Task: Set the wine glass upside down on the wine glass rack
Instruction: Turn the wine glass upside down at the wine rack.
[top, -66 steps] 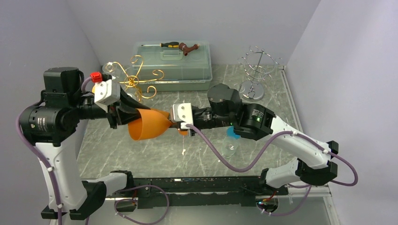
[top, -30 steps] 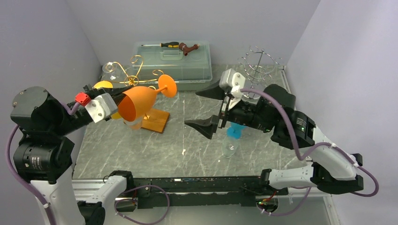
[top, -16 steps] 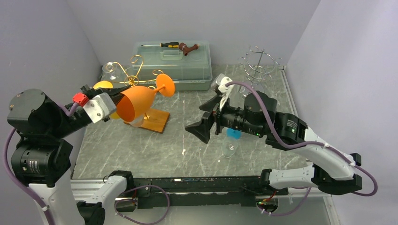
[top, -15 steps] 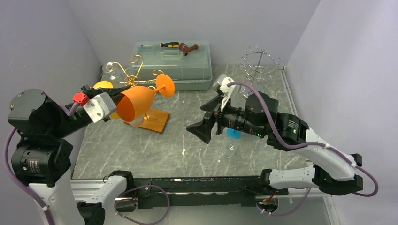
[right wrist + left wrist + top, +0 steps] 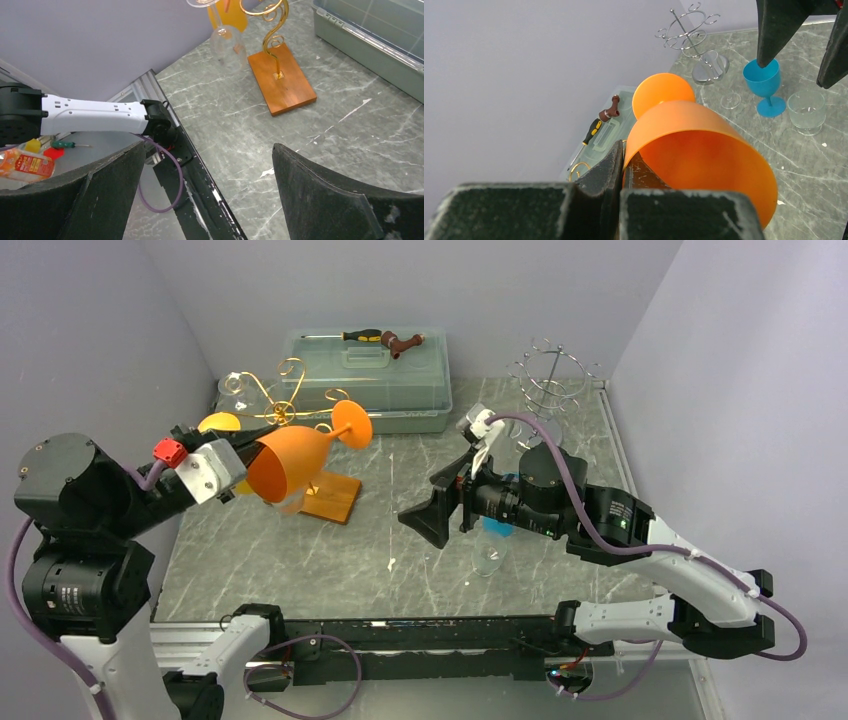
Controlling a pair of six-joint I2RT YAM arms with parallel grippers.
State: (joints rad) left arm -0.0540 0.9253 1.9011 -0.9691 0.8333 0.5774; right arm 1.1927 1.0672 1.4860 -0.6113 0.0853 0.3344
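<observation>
Since half a second earlier, the right tool (image 5: 416, 497) has sunk slightly toward the desk (image 5: 300, 560), while the orange wine glass (image 5: 290, 465) has barely shifted. Left: the left tool (image 5: 623, 160), fingers together, clamps the rim of the glass. The glass is in the air, tilted on its side with its foot toward the rear, over the wooden base of the gold wire rack (image 5: 335, 500). Whether it touches the rack's arms cannot be told. Centre: the right tool, fingers spread wide apart and holding nothing, hangs above the desk. Right: a blue glass (image 5: 765, 82) and a clear tumbler (image 5: 488, 558) stand near each other, and a silver wire rack (image 5: 548, 380) stands at the rear.
</observation>
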